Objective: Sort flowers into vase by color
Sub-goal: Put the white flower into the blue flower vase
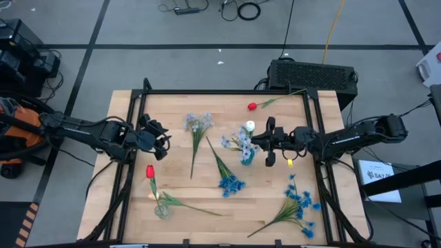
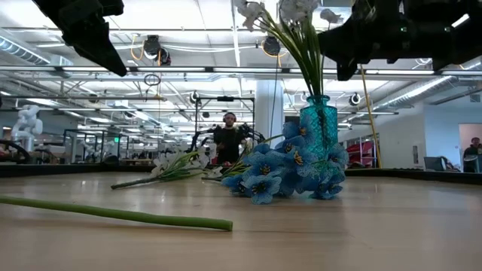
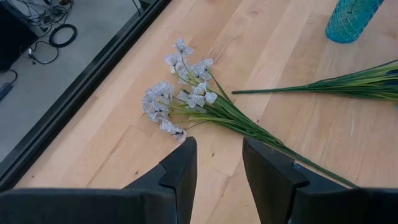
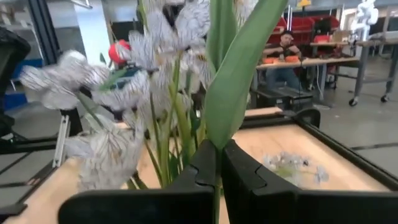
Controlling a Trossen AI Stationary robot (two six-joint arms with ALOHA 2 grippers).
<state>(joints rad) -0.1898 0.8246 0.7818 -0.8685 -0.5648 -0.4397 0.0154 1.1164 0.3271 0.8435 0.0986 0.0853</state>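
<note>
My right gripper (image 1: 266,141) is shut on a cream-white tulip (image 1: 250,126) right beside the teal vase (image 1: 246,159), which holds pale grey-blue sprays (image 4: 118,93). My left gripper (image 3: 217,171) hangs open and empty over the table's left part, with a pale spray (image 3: 180,99) lying on the wood in front of it. Flat on the table lie two bright blue sprays (image 1: 231,184) (image 1: 300,205) and a red tulip (image 1: 253,106) at the far edge. Another red tulip (image 1: 150,171) stands in a clear vase (image 1: 162,211). My right gripper pinches the cream-white tulip's green stem (image 4: 217,163) between its two fingers, just below a broad leaf (image 4: 239,68). The fingers come in level from the table's right side and lie across the stem. The tulip stands roughly upright, lifted off the table; its lower end is hidden.
A black metal frame (image 1: 207,91) runs round the wooden tabletop. A long green stem (image 2: 113,214) lies near the front. A black box (image 1: 313,74) stands beyond the far edge. People sit in the room behind the table.
</note>
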